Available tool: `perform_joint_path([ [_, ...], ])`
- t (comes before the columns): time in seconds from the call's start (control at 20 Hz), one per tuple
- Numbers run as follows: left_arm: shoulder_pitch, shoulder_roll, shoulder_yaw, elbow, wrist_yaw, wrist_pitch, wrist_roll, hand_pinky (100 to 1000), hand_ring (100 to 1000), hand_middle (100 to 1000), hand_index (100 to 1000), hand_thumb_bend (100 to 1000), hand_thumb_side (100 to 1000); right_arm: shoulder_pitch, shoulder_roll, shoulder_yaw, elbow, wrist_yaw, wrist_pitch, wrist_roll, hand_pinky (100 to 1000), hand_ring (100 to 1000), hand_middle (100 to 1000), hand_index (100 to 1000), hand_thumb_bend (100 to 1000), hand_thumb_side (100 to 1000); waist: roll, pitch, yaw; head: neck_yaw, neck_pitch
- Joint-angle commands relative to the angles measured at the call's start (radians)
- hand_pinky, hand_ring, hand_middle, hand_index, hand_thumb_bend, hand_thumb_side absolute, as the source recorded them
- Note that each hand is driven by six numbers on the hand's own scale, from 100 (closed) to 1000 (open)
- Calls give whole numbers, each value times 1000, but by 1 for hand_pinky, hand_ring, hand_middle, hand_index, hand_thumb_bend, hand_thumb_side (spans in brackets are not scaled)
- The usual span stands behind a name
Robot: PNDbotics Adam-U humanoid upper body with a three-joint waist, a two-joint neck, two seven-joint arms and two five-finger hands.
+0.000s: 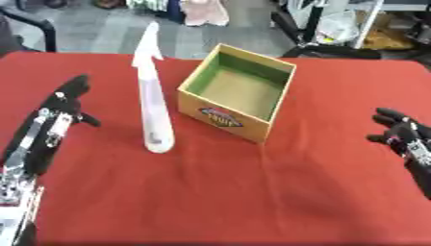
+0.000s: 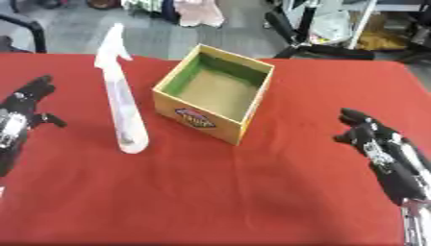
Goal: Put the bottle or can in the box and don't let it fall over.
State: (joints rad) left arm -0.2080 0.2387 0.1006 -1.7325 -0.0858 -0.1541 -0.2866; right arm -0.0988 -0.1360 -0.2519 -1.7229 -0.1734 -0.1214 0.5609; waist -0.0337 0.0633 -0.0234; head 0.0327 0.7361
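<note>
**Pre-grasp stage: spray bottle standing free, box empty**

The tall, slim white plastic spray bottle (image 1: pixel 154 103) stands upright on the red tablecloth (image 1: pixel 235 192), its trigger head uppermost and its base on the cloth. It sits just beside the left wall of the open yellow cardboard box with a green inner lining (image 1: pixel 238 91), apart from it, with a narrow strip of cloth between them. The box holds nothing; a printed label shows on its near face.

Hand status:
- The left hand (image 1: pixel 63 103) lies to the left of the bottle, near it but not touching. Its fingers are straight and extended, the thumb set out sideways toward the bottle. It holds nothing.
- The right hand (image 2: pixel 366 132) sits well apart from bottle and box, at the right side of the table. Its fingers are relaxed and slightly spread. It holds nothing.

Step in hand: judged from this layout, the task has not yet reached the grasp; the approach to the bottle comes first.

Next move, requirements:
- The left hand is the nearer one and the likely choice.
- A bottle this tall on so narrow a base will probably tip easily, so close round the body low down, without nudging it sideways.
- Lift clear of the box wall, lower vertically and set the base flat on the box floor before letting go
</note>
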Motion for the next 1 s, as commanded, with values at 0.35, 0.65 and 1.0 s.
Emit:
perform_joint_path([
  [0.35,-130,19,-60,47,-139,41,123,610,1000,974,992,100,803,-1,-14,-11,-7,-2,-1,-8,796,969,899,586,100,486,-1,-21,-5,-9,-25],
  [0.65,-207,3,-83,115,-193,29,166,616,1000,969,991,100,772,6,-10,-43,-15,3,2,-42,796,969,899,586,100,491,-2,-24,-16,-6,-36],
  [1.0,-281,-19,-92,207,-245,22,189,617,1000,969,988,100,760,13,-7,-63,-23,3,11,-70,796,969,899,587,100,490,-4,-26,-27,4,-41],
])
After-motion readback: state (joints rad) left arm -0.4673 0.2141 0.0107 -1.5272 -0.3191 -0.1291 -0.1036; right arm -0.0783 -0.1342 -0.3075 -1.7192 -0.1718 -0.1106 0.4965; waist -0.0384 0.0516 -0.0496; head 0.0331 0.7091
